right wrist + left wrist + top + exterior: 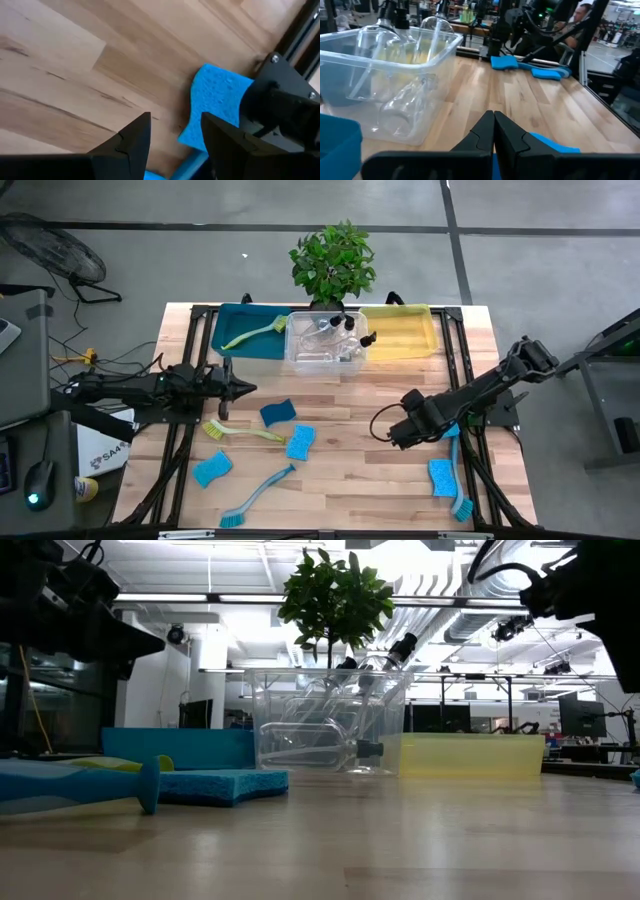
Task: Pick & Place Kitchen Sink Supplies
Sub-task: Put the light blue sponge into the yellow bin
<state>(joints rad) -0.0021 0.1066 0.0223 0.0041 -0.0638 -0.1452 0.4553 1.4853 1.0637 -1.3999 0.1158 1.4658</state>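
Blue sponges lie flat on the table: a dark one, lighter ones, and one at the right. A yellow-green brush and a blue brush lie near them; another blue brush lies beside the right sponge. Clear pump bottles lie in the clear bin, and a yellow-green brush lies in the teal bin. My left gripper is shut and empty above the table, left of the dark sponge. My right gripper is open and empty, up and left of the right sponge.
The teal bin, clear bin and yellow bin stand in a row along the far edge, with a potted plant behind them. Bare wood lies between the two arms. A person is in the room beyond the table.
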